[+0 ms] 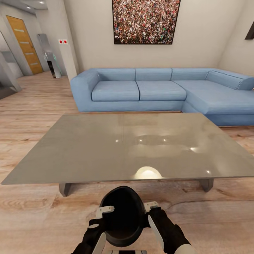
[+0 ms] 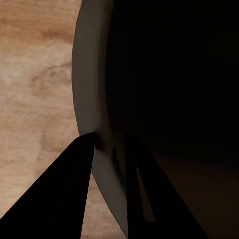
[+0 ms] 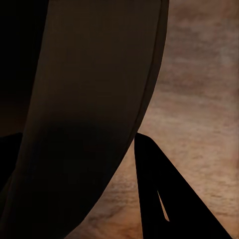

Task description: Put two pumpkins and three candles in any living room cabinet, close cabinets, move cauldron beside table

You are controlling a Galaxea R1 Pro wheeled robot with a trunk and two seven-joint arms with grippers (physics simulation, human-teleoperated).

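**Cauldron carried between both pincers, just short of the desk**

We hold the cauldron (image 1: pixel 123 215) at six o'clock in the head view, low and close to our trunk, its dark mouth open toward the camera. The left pincer (image 1: pixel 101 216) grips its rim at about nine o'clock and the right pincer (image 1: pixel 152 211) at about three o'clock. In the left wrist view the dark fingers (image 2: pixel 64 194) straddle the rim, one inside and one outside, so we read that pincer as clamped on the cauldron (image 2: pixel 164 99). In the right wrist view one finger (image 3: pixel 164 199) lies outside the wall of the cauldron (image 3: pixel 94 109) and the other side is lost in shadow; it looks clamped too, though less clearly.

The grey desk (image 1: pixel 127 148) stands at twelve o'clock, its near edge just beyond the cauldron, with the wood floor (image 1: pixel 35 211) beneath and a blue sofa (image 1: pixel 158 90) behind it.

We judge the cauldron stiff and thick-walled, probably heavy for one arm, with a smooth curved rim that could slip or pivot in a thin two-finger hold. Opposite rim grips, as now, seem the best purchase. Setting it down on the floor beside the desk should call for lowering both arms evenly, so it does not tilt.
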